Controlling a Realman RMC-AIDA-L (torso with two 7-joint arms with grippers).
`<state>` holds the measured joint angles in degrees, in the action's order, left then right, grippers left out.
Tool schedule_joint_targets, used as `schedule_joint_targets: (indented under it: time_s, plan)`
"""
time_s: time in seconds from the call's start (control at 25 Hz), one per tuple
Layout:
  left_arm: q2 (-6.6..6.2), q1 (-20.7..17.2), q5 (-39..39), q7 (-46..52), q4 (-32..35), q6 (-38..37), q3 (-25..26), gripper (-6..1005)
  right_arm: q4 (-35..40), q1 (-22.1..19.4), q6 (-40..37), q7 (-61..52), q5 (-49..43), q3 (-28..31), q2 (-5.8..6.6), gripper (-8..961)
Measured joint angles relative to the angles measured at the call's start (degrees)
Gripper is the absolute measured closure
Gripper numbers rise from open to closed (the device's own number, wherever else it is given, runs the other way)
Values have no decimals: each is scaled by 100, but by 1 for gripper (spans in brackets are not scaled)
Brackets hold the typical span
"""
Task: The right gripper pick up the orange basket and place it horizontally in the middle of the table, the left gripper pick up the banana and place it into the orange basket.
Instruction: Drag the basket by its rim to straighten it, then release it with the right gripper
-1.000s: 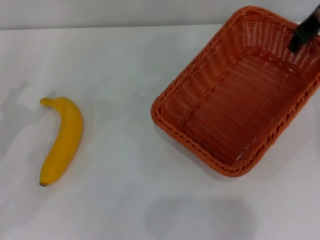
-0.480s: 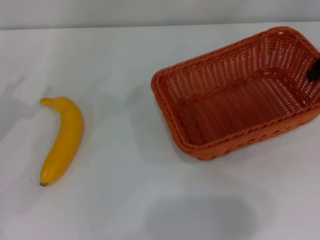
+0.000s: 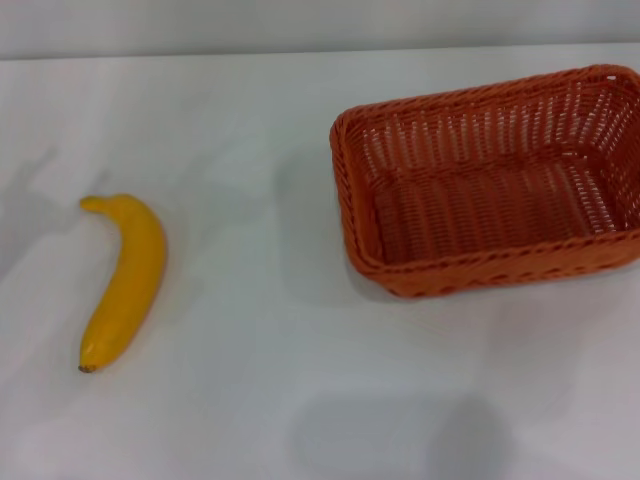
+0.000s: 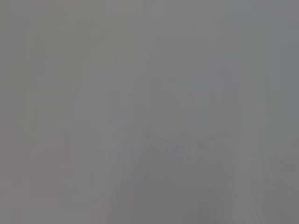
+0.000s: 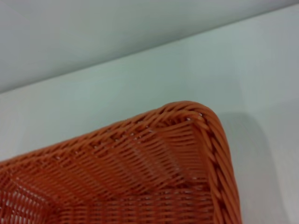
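Orange basket (image 3: 490, 185) sits lengthwise at right of table (image 3: 250, 400), awaiting banana (image 3: 124, 280) at left; neither claw's grip can be told.

Both arms out of the head view — neither gripper visible in any view

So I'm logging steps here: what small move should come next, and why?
Probably open the right gripper to let go of the basket. The orange basket lies lengthwise across the table, right of middle, empty; the banana lies untouched to its left. Neither gripper shows.
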<state>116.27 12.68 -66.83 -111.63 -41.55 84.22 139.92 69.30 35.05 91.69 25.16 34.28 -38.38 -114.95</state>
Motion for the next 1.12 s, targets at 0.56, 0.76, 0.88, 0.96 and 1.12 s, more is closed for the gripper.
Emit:
schedule_joint_targets:
  time_s: [0.56, 0.76, 0.88, 0.96, 1.12]
  plan:
    - [108, -107, -29, 282, -273, 76, -3, 179, -574, -116, -87, 537, 408, -37, 42, 722]
    - [115, -92, -31, 297, -277, 78, -28, 183, -619, -153, 47, 538, 439, -33, 29, 691]
    - [115, -85, -32, 315, -279, 78, -33, 185, -620, -167, 95, 541, 497, -38, 12, 650]
    - [115, -86, -32, 338, -281, 78, -30, 187, -616, -183, 118, 537, 569, -38, 22, 593]
    - [120, -109, -32, 361, -284, 90, -15, 190, -570, -206, 125, 543, 682, -26, 75, 478]
